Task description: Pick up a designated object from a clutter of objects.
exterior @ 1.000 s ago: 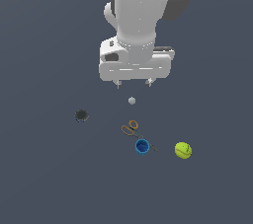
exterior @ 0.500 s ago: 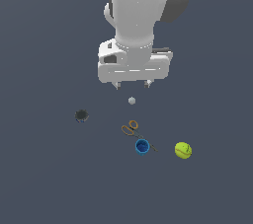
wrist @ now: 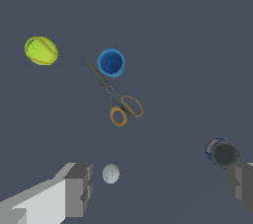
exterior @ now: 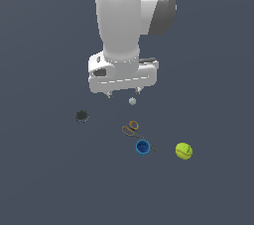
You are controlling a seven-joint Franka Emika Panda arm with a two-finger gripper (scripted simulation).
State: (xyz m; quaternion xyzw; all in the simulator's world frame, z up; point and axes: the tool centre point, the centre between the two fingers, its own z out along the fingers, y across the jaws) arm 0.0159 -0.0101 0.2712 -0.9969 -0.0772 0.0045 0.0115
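The dark round can stands alone on the grey floor at the exterior view's left; it shows in the wrist view close to one fingertip. The orange-handled scissors, the bright blue cup and the yellow-green ball lie to the exterior view's right of it. My gripper hangs open and empty above the floor, up and to the right of the can. In the wrist view its fingers stand wide apart.
A small pale grey ball lies just under the gripper, also seen in the wrist view near one finger. The scissors, cup and tennis ball sit farther off in the wrist view.
The arm's wrist has turned and shifted a little toward the exterior view's left. The objects have not moved.
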